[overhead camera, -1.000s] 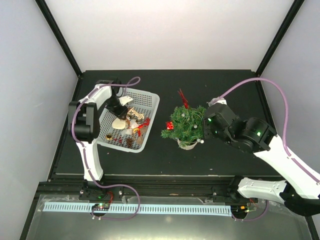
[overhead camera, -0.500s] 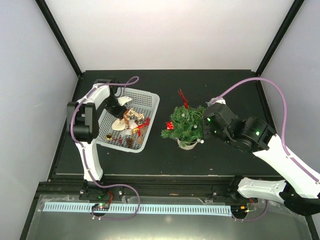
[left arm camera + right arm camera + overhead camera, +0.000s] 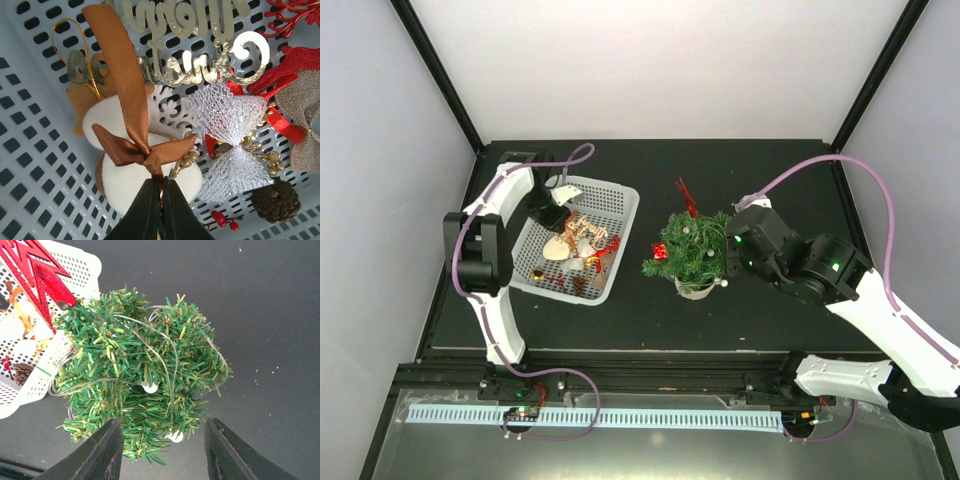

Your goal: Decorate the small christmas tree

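Observation:
The small christmas tree (image 3: 695, 252) stands in a whitish pot at mid-table, strung with clear wire and white beads (image 3: 150, 388), with a red ornament (image 3: 660, 251) on its left side. My right gripper (image 3: 162, 440) is open, one finger on each side of the tree's lower branches (image 3: 140, 365). In the top view it sits against the tree's right side (image 3: 732, 246). My left gripper (image 3: 161, 184) is down in the white mesh basket (image 3: 622, 200), shut on the brown ribbon (image 3: 145, 155) bow over a white felt ornament (image 3: 120, 185).
The basket also holds a gold "Merry Christmas" script (image 3: 200, 55), a white mesh bow (image 3: 232, 135), a pine cone (image 3: 275, 200), red berries (image 3: 222, 220) and red pieces (image 3: 280, 75). A red spiky sprig (image 3: 687, 195) shows behind the tree's top.
My left gripper has closed on the brown ribbon, and the left arm's elbow has swung left. The right arm and the tree have not moved.

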Robot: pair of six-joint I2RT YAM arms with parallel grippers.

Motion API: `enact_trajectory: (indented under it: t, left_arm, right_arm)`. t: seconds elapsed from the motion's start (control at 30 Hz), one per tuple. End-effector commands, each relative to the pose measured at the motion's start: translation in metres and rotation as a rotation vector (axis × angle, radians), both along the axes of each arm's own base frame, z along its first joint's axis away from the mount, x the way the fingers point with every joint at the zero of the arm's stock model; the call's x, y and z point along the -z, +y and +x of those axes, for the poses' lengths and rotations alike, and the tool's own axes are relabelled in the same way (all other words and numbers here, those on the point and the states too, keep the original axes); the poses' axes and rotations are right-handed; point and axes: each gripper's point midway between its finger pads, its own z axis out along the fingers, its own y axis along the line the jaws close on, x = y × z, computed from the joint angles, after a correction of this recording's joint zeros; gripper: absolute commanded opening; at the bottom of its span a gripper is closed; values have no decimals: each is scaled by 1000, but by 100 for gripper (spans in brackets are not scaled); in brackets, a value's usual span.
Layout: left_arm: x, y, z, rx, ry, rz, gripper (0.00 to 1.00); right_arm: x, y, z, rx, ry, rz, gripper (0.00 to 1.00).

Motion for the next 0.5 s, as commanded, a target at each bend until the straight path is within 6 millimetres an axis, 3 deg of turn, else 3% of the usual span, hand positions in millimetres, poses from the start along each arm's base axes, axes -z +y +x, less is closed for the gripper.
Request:
enact_trajectory:
  t: [0.0,0.27,0.47]
  left_arm:
    - [-38,-3,0,14,-47,-33,2]
    - [-85,-10,-15,103,-70,-76,2]
    - [-129,-36,-29,174,-101,-238,2]
  right_arm:
    - [-4,0,1,1,-22,17,47]
    - [-6,2,2,-10,-36,15,47]
    - [-25,10,1,-58,-69,74,46]
